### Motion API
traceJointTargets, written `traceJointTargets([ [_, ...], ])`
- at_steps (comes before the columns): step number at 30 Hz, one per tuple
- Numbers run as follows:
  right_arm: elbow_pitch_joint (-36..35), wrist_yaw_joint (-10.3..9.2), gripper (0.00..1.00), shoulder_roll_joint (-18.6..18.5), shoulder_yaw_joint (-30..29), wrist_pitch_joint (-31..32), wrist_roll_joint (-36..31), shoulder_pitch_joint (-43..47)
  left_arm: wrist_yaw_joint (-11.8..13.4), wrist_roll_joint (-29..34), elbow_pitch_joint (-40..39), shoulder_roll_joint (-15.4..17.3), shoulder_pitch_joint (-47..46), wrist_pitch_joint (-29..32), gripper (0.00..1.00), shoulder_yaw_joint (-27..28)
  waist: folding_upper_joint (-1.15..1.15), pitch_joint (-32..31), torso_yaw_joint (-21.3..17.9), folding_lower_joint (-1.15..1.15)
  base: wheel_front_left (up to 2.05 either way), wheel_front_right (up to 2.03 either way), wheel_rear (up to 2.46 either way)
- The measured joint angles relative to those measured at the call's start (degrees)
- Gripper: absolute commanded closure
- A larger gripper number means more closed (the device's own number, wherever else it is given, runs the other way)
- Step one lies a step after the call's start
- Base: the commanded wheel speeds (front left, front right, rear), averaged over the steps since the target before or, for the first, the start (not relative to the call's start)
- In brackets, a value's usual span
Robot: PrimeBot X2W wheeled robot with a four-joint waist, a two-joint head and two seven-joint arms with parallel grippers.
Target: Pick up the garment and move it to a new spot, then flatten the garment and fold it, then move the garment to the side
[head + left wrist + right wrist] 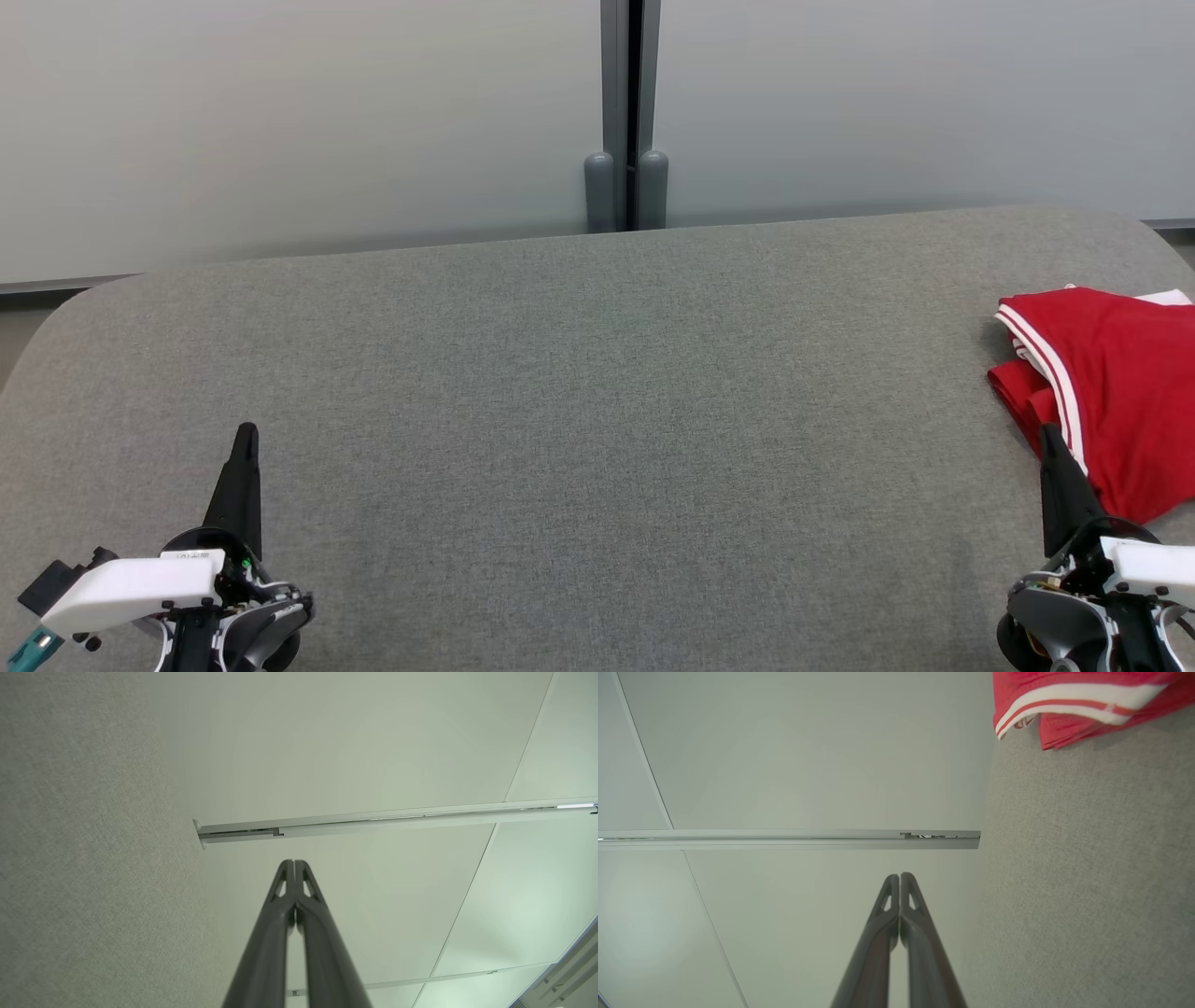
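Note:
A red garment (1116,392) with white stripes lies folded at the right edge of the grey felt table (579,392), partly cut off by the head view's edge. In the right wrist view the garment (1078,704) sits at the top right. My right gripper (1051,439) is shut and empty at the lower right, its tip showing just in front of the garment's near edge; its closed fingertips (900,877) point at the wall. My left gripper (246,439) is shut and empty at the lower left, far from the garment, fingertips (294,863) together.
The table has rounded corners and runs up to pale wall panels (299,121) with a grey vertical post (627,112) at the back middle. A wide stretch of bare felt lies between the two grippers.

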Motion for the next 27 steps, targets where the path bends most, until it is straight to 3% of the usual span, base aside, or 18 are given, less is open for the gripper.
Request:
traceJointTargets([
  [27, 0.01, 0.0, 1.0, 0.03, -0.07, 0.16, -0.01, -0.02, 0.0, 0.22, 0.0, -0.14, 0.0, 0.14, 1.0, 0.27, 0.0, 0.0, 0.0, 0.0, 0.0, 0.0, 0.0],
])
